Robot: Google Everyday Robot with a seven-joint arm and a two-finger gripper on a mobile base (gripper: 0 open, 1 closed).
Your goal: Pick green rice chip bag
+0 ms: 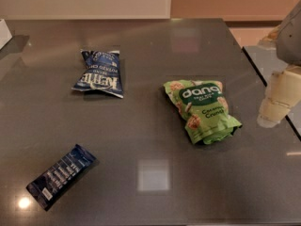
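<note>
The green rice chip bag point(201, 108) lies flat on the dark grey table point(150, 140), right of centre. It is crinkled and light green, with a dark-green "dang" label and tan chip pictures. My gripper point(275, 106) hangs at the right edge of the view, above the table's right edge. It is to the right of the bag and apart from it. Only its pale, cream-coloured end and grey upper part show.
A dark blue "Kettle" chip bag point(99, 73) lies at the back left. A slim dark blue packet point(61, 175) lies at the front left. A white object point(3, 32) sits at the far left edge. A second surface point(270, 62) adjoins the table on the right.
</note>
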